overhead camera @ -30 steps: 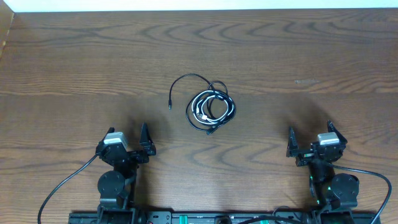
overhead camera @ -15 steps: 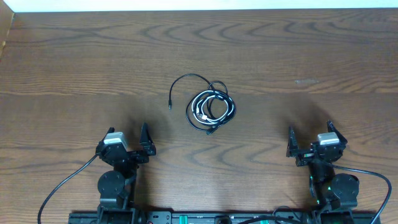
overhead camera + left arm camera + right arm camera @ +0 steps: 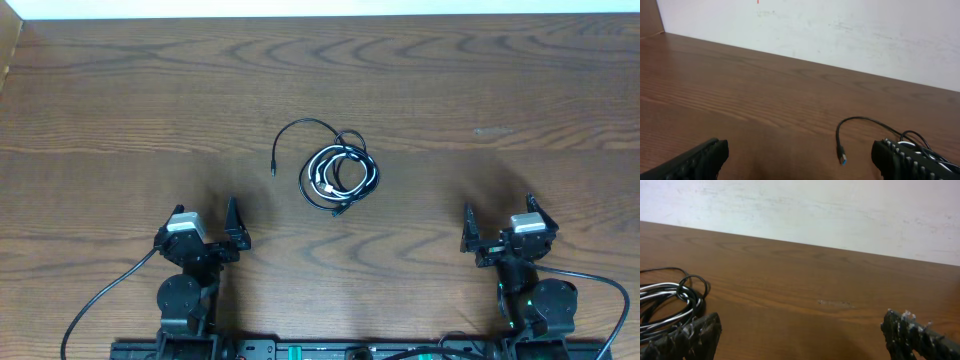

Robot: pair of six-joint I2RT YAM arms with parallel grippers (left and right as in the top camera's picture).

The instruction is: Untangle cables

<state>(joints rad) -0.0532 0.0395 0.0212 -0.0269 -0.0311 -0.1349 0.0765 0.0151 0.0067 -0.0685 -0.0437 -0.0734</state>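
Overhead view: your left gripper (image 3: 198, 232) and right gripper (image 3: 500, 228) are held nearest you above the table (image 3: 520, 90), both spreading their jaws wide and gripping nothing. Farther out, the cables (image 3: 338, 178) are lying coiled together mid-table, one black plug end (image 3: 273, 170) trailing left, well apart from both grippers.
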